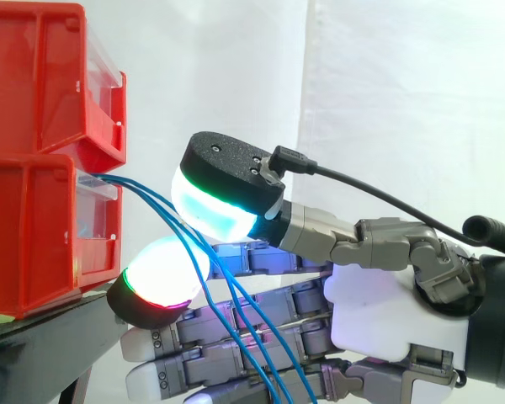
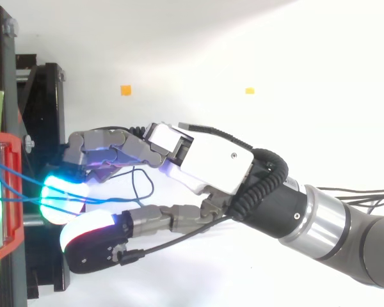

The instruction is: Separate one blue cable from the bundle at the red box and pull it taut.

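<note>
Blue cables [image 1: 164,212] hang from the red box [image 1: 34,244] across the robot hand [image 1: 387,311]; we can't tell if it's gripping one. They look thin and floppy, so we'd pinch one near the box.

Stacked red plastic bins [image 1: 42,168] wall off the left, at the edge of the black stand [image 1: 42,332]. Thin blue cables [image 1: 164,210] slant from the lower bin's front across the gap, down over the straight fingers [image 1: 210,324] of the robot hand [image 1: 387,307]. Above the hand, open room runs to the white curtain [image 1: 404,84].
</note>
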{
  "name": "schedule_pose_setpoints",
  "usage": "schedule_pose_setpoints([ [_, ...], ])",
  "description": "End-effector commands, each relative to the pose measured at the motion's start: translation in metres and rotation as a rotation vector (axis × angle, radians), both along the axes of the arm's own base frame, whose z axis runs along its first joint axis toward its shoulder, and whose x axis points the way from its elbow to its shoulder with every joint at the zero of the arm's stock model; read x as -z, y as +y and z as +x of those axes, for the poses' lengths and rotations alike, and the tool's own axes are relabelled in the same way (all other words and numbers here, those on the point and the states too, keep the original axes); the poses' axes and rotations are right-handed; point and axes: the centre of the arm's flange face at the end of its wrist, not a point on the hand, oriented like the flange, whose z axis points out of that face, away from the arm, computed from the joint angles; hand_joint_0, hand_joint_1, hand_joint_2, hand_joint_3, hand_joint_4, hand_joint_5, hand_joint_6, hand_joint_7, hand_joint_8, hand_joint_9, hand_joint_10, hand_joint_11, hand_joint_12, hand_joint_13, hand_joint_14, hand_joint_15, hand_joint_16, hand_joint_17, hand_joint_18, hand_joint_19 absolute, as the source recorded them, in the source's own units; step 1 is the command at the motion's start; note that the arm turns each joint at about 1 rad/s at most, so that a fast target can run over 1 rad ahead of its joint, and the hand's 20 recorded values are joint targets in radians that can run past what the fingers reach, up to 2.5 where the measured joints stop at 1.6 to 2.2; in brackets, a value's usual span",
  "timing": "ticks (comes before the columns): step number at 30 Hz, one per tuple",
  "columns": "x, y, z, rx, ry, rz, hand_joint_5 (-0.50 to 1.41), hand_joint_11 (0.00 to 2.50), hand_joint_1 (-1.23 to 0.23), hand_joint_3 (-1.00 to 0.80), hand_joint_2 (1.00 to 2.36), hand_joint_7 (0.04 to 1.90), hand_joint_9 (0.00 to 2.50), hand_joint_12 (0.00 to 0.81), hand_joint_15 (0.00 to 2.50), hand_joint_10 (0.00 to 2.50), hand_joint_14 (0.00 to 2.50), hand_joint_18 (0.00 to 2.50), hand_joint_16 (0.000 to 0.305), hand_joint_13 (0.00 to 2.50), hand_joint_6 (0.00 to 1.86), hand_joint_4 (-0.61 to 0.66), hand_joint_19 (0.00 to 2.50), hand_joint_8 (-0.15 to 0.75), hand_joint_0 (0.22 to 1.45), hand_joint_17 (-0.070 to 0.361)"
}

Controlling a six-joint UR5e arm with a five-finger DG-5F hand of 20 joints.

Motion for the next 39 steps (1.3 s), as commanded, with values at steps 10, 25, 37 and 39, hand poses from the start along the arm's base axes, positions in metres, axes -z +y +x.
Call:
schedule_pose_setpoints([
  [10,-0.012,0.003,0.005,-0.007,0.007,0.011,-0.2,0.55,-0.54,-0.32,1.02,1.18,0.55,0.416,0.49,0.02,0.02,0.6,0.053,0.65,0.7,0.19,0.66,0.318,0.61,0.118],
  [25,-0.012,0.003,0.005,-0.01,0.004,0.027,-0.22,0.58,-0.65,-0.17,1.02,1.09,0.59,0.419,0.48,0.02,0.02,0.64,0.053,0.68,0.86,0.18,0.65,0.325,0.62,0.119],
  [37,-0.007,-0.007,0.004,-0.014,0.013,0.011,-0.21,0.58,-0.62,-0.47,1.0,1.1,0.59,0.433,0.51,0.02,0.02,0.64,0.056,0.69,0.76,0.2,0.66,0.331,0.55,0.126],
  [39,-0.006,-0.009,0.004,-0.015,0.018,0.008,-0.2,0.58,-0.61,-0.48,1.0,1.11,0.59,0.435,0.51,0.02,0.02,0.64,0.057,0.69,0.74,0.2,0.66,0.333,0.54,0.127],
])
